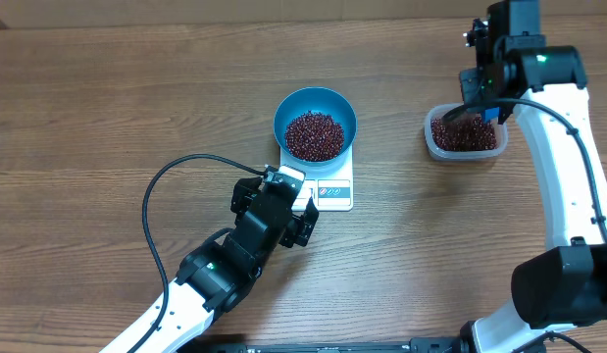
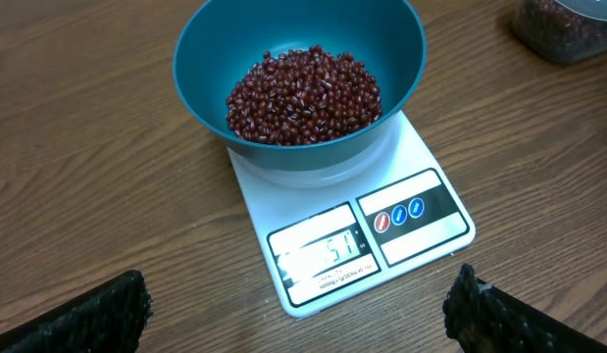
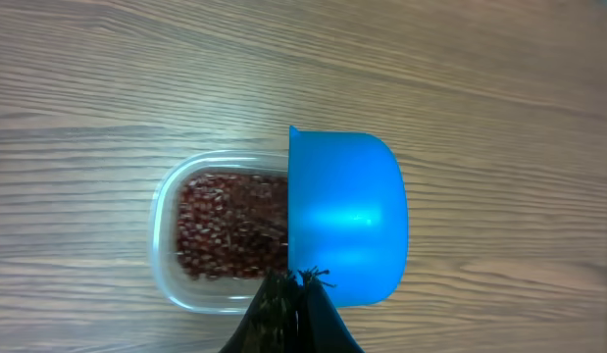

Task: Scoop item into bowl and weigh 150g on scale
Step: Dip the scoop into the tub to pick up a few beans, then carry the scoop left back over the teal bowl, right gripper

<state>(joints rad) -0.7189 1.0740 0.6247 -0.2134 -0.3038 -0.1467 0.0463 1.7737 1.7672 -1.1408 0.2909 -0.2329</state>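
– Blue scoop (image 3: pixel 347 211): which tool carries it, and which way does the target lie?
– Your right tool (image 3: pixel 293 294) is closed narrow on the scoop and holds it over the clear tub (image 3: pixel 163 235) at the right side of the counter (image 1: pixel 107 78). The blue bowl (image 1: pixel 318 98) sits on the white scale (image 1: pixel 332 191) at the centre, well apart from the scoop and toward your left. The coming move is probably a sideways carry across bare counter to the bowl's rim.
– Long axis?
– The scoop lies crosswise to the tool, with its rounded end to the right. Lead with the open rim when you pour.
– Nearer arm?
– Your left tool (image 1: pixel 296 193) is nearer. Its jaws are wide and hold nothing, and it is just beside the scale's display (image 2: pixel 323 257) edge. It has no scoop, so treat it as an observer.
– What does one view add?
– The left wrist view shows the beans (image 2: pixel 303 88) heaped in the bowl below the rim. It also shows the lit display, with its digits partly lost to glare. The overhead view shows the gap between tub and bowl. From the right wrist view you cannot tell whether the scoop is loaded.
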